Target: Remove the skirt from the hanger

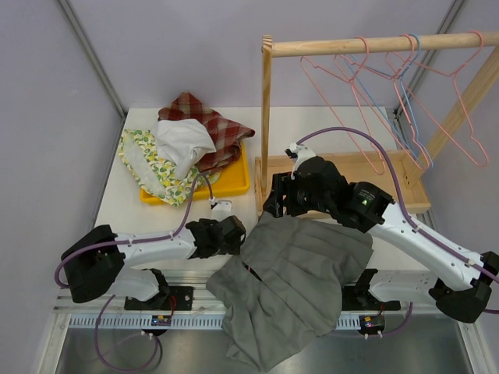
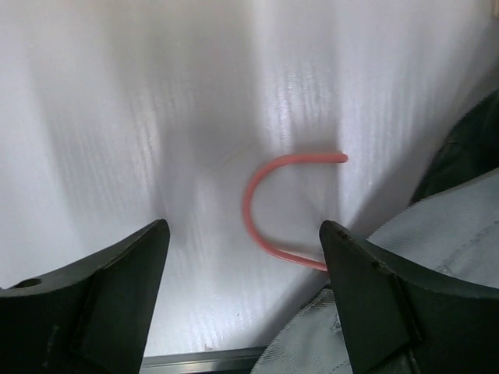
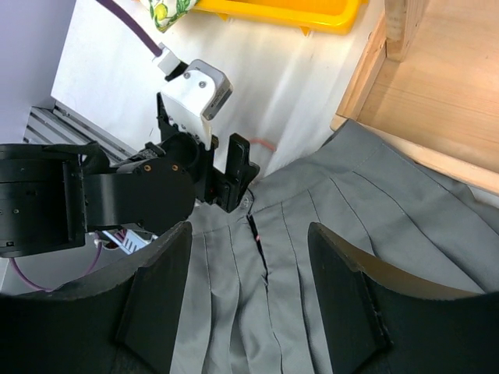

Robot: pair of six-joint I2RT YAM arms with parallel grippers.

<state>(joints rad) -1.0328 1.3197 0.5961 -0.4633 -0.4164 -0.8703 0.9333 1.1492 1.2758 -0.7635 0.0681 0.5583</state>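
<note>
Overhead, grey skirt (image 1: 296, 288) draped across surface (image 1: 117, 210); clearest from left wrist, pink hanger hook (image 2: 246, 206) lying ungrasped inside released left gripper (image 2: 243, 227); right gripper (image 3: 249, 227) likewise released above skirt.

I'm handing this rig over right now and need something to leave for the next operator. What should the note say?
Left tool: open, empty, pointed at the pink hanger hook.
Right tool: open, empty, above the skirt's pleats.
Skirt: grey, spread on the table, drooping over the near edge; the hook pokes out at its left edge.
Done: nothing visible, the hanger seems still inside.
Left: probably grip the hook, pin or pull the skirt, separate them.
</note>
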